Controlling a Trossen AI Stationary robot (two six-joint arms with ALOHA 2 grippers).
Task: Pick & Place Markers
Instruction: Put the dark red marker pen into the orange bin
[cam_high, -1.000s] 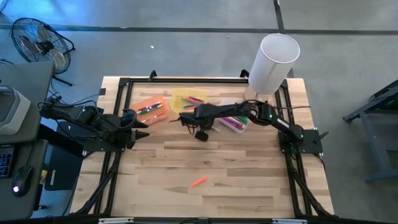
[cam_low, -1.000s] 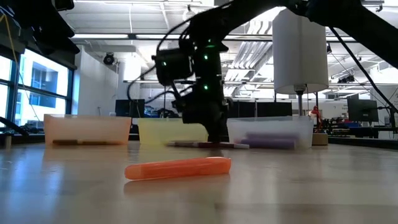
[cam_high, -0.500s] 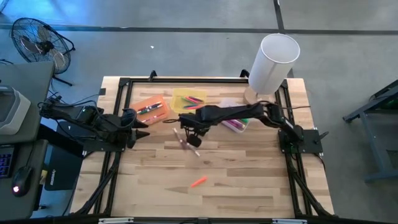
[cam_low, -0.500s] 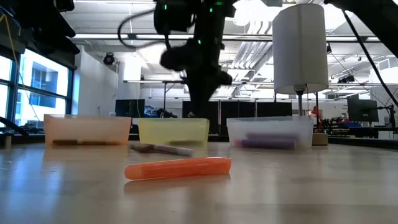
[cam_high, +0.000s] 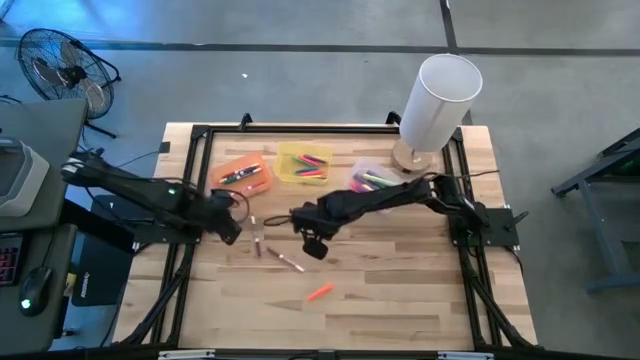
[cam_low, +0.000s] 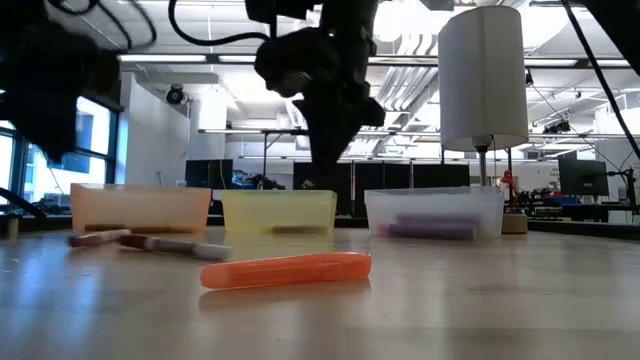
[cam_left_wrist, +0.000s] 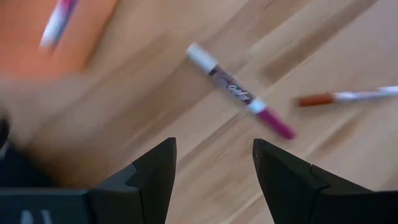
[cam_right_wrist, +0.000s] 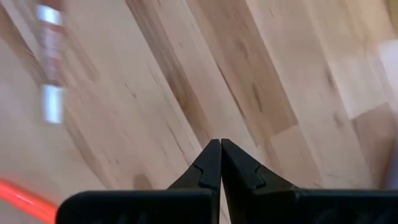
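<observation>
Two markers lie loose on the wooden table: a purple-pink one (cam_left_wrist: 239, 93) (cam_high: 257, 236) and a brown-orange one (cam_left_wrist: 348, 96) (cam_high: 290, 263). An orange marker (cam_high: 320, 292) (cam_low: 285, 270) lies nearer the front edge. Several more markers lie in the orange bin (cam_high: 240, 172), the yellow bin (cam_high: 305, 163) and the clear bin (cam_high: 375, 180). My left gripper (cam_left_wrist: 214, 146) (cam_high: 236, 231) hangs open, tilted down, just left of the purple-pink marker. My right gripper (cam_right_wrist: 221, 149) (cam_high: 316, 243) is shut and empty above the table's middle, right of both loose markers.
A tall white cylinder (cam_high: 438, 100) stands on a round base at the far right corner. The three bins sit in a row along the far side. Bare wood stretches across the near half of the table (cam_high: 400, 300). A fan (cam_high: 60, 65) stands off the table.
My right gripper has risen and gone from beside the bins toward the near edge. The two loose markers have slid from in front of the bins toward the table's left and near side. My left gripper has swung out toward them, dropped and tipped downward, rolling as it went.
</observation>
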